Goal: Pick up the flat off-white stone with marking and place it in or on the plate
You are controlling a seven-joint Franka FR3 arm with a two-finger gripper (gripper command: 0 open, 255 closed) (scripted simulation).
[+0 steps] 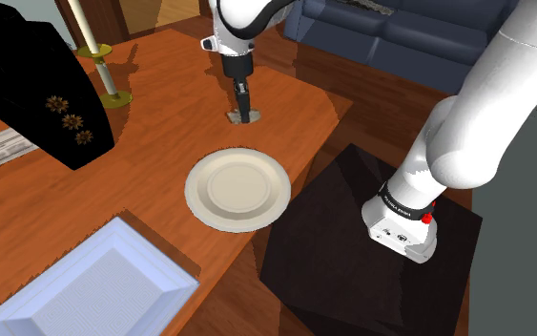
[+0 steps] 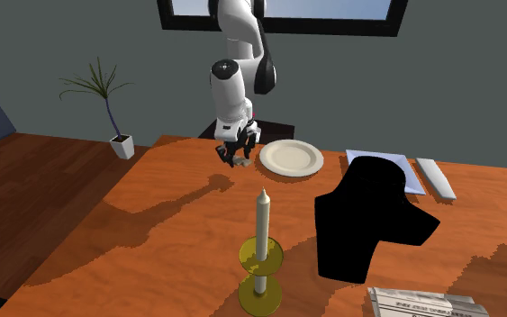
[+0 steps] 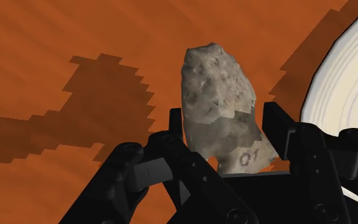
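A flat, rough off-white stone (image 3: 215,95) with a dark marking near its lower end stands between my black fingers (image 3: 179,127), which press on its two sides. My gripper (image 1: 245,103) points straight down at the stone (image 1: 244,118), low over the wooden table, shut on it. I cannot tell whether the stone has left the tabletop. The round cream plate (image 1: 199,205) lies close by, toward the stand, in the shoulder view. In the second exterior view the gripper (image 2: 238,155) is just left of the plate (image 2: 291,158). The plate's rim (image 3: 349,83) curves beside the right finger.
A candle in a yellow holder (image 1: 99,57) and a large black object (image 1: 28,76) stand at the shoulder view's upper left. A white square tray (image 1: 85,286) lies at the lower left. The table edge runs near the plate, beside the dark stand (image 1: 352,239).
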